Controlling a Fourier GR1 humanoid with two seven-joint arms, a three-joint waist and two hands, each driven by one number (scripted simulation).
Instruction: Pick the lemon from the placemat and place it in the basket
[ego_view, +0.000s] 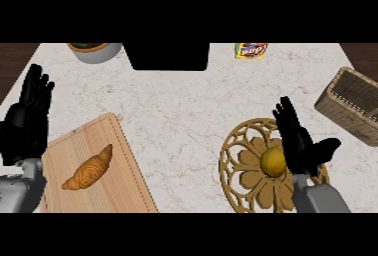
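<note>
Right hand (301, 142) just beside lemon (272, 161) on mat (238, 150), fingers straight, apart; curl them round lemon before lifting toward basket (353, 104). Left hand (29, 112) resting, fingers straight.

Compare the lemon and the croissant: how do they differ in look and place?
The lemon is round and yellow; the croissant is long, curved and brown. The lemon lies on a round openwork placemat, the croissant on a wooden cutting board. A robot hand is beside the lemon, not the croissant.
</note>
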